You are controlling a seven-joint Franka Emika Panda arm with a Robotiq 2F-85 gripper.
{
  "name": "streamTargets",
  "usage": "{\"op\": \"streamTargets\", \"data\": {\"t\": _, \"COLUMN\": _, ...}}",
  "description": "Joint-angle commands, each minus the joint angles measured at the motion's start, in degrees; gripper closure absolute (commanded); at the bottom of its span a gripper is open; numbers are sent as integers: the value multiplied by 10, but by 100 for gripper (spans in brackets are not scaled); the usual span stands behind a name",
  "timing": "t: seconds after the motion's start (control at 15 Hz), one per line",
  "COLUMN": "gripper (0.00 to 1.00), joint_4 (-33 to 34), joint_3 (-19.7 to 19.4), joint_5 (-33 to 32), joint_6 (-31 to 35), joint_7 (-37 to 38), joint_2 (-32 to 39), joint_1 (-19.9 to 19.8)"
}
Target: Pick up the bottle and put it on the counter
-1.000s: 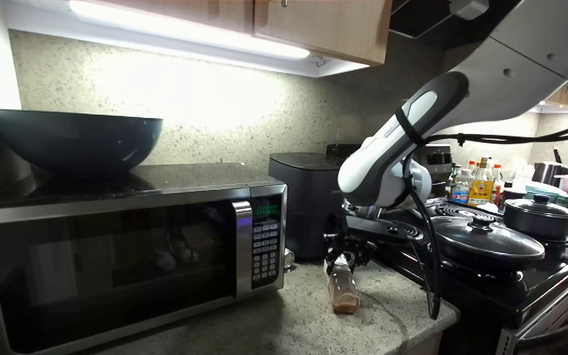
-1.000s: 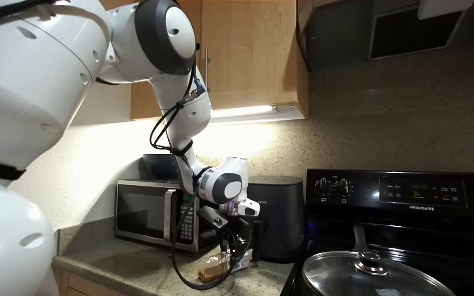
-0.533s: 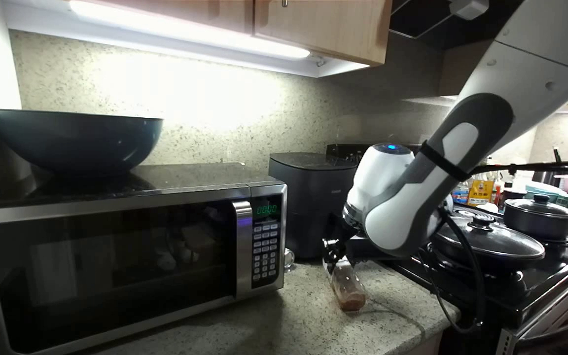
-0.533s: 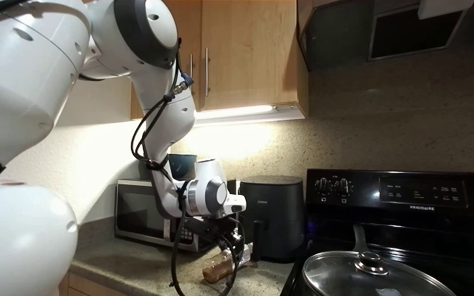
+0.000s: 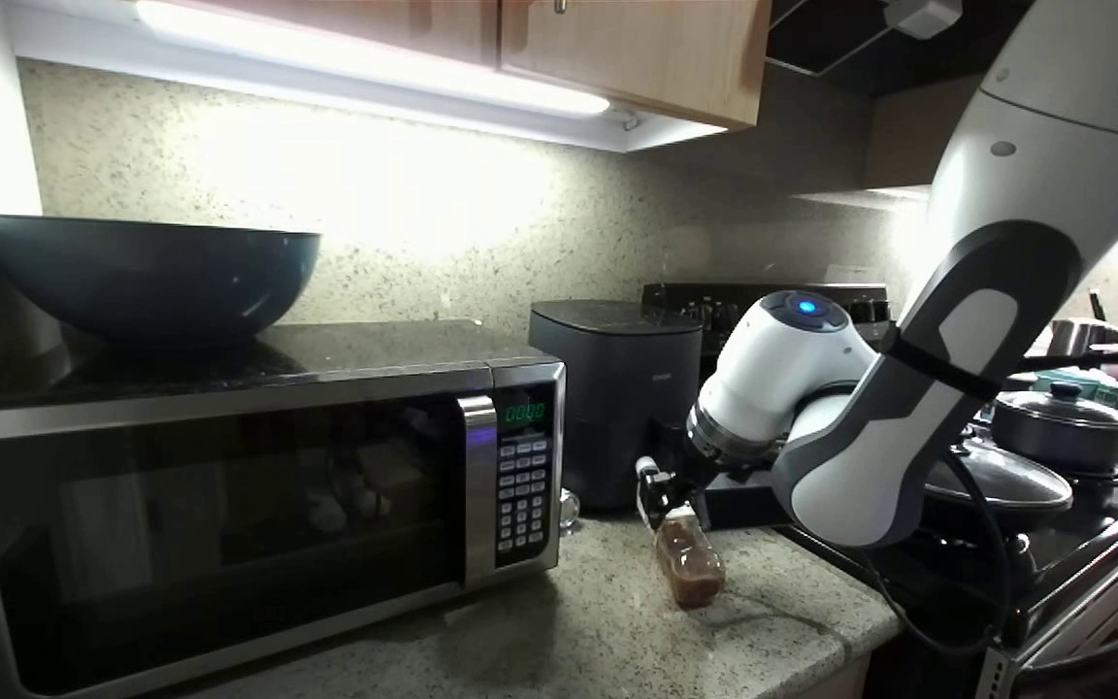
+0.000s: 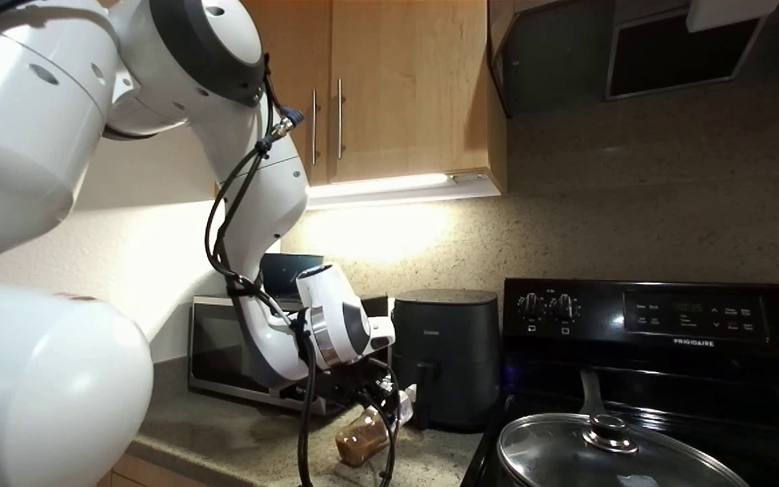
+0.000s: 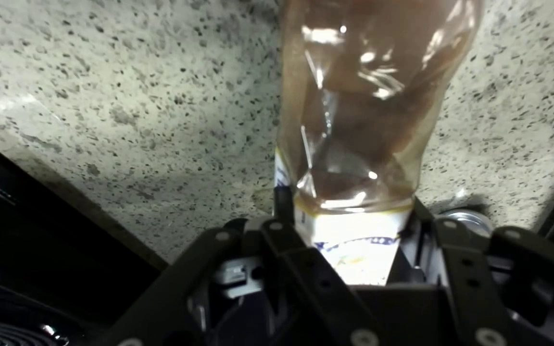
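Observation:
The bottle, clear plastic with brown liquid and a white label, is tilted, its base low towards the front of the counter. Its white-capped end points up and back in both exterior views, rising past the fingers. My gripper is shut on the bottle across its label, one finger against each side. In the wrist view the brown lower part of the bottle sticks out beyond the fingertips over the speckled counter. Whether the base touches the counter I cannot tell. The arm's cables partly cover the bottle.
A microwave with a dark bowl on top stands beside the bottle. Close behind is a black air fryer. The black stove bears a lidded pan. A small round shiny item sits by the microwave.
The wrist has swung round and tipped over. With it the bottle, still gripped, has gone from nearly flat to more steeply tilted, its capped end higher and its base slightly shifted.

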Motion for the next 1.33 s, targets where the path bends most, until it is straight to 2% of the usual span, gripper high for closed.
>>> {"op": "streamTargets", "data": {"t": 0.0, "gripper": 47, "joint_4": 0, "joint_3": 1, "joint_5": 0, "joint_6": 0, "joint_7": 0, "joint_2": 0, "joint_1": -1}}
{"op": "streamTargets", "data": {"t": 0.07, "gripper": 72, "joint_4": 0, "joint_3": 2, "joint_5": 0, "joint_6": 0, "joint_7": 0, "joint_2": 0, "joint_1": -2}}
{"op": "streamTargets", "data": {"t": 0.13, "gripper": 72, "joint_4": 8, "joint_3": -48, "joint_5": -5, "joint_6": 21, "joint_7": 15, "joint_2": 20, "joint_1": 41}}
{"op": "streamTargets", "data": {"t": 0.2, "gripper": 72, "joint_4": 42, "joint_3": -121, "joint_5": -23, "joint_6": 71, "joint_7": 37, "joint_2": 75, "joint_1": 92}}
{"op": "streamTargets", "data": {"t": 0.27, "gripper": 72, "joint_4": 36, "joint_3": -149, "joint_5": -16, "joint_6": 88, "joint_7": 33, "joint_2": 92, "joint_1": 120}}
{"op": "streamTargets", "data": {"t": 0.47, "gripper": 72, "joint_4": -11, "joint_3": -266, "joint_5": 48, "joint_6": 170, "joint_7": 39, "joint_2": 161, "joint_1": 263}}
{"op": "streamTargets", "data": {"t": 0.6, "gripper": 72, "joint_4": -40, "joint_3": -308, "joint_5": 101, "joint_6": 224, "joint_7": 41, "joint_2": 210, "joint_1": 321}}
{"op": "streamTargets", "data": {"t": 0.67, "gripper": 72, "joint_4": -12, "joint_3": -321, "joint_5": 142, "joint_6": 151, "joint_7": 16, "joint_2": 183, "joint_1": 361}}
{"op": "streamTargets", "data": {"t": 0.73, "gripper": 72, "joint_4": -15, "joint_3": -336, "joint_5": 174, "joint_6": 154, "joint_7": 26, "joint_2": 208, "joint_1": 389}}
{"op": "streamTargets", "data": {"t": 0.8, "gripper": 72, "joint_4": -12, "joint_3": -338, "joint_5": 236, "joint_6": 146, "joint_7": -1, "joint_2": 219, "joint_1": 410}}
{"op": "streamTargets", "data": {"t": 0.87, "gripper": 72, "joint_4": -15, "joint_3": -311, "joint_5": 280, "joint_6": 142, "joint_7": -41, "joint_2": 193, "joint_1": 400}}
{"op": "streamTargets", "data": {"t": 0.93, "gripper": 47, "joint_4": -26, "joint_3": -278, "joint_5": 305, "joint_6": 140, "joint_7": -86, "joint_2": 164, "joint_1": 373}}
{"op": "streamTargets", "data": {"t": 1.0, "gripper": 47, "joint_4": -18, "joint_3": -277, "joint_5": 332, "joint_6": 140, "joint_7": -98, "joint_2": 168, "joint_1": 384}}
{"op": "streamTargets", "data": {"t": 1.13, "gripper": 47, "joint_4": -11, "joint_3": -276, "joint_5": 346, "joint_6": 140, "joint_7": -103, "joint_2": 172, "joint_1": 388}}
{"op": "streamTargets", "data": {"t": 1.2, "gripper": 72, "joint_4": -11, "joint_3": -276, "joint_5": 346, "joint_6": 140, "joint_7": -103, "joint_2": 172, "joint_1": 386}}
{"op": "streamTargets", "data": {"t": 1.27, "gripper": 72, "joint_4": -6, "joint_3": -291, "joint_5": 392, "joint_6": 159, "joint_7": -103, "joint_2": 224, "joint_1": 406}}
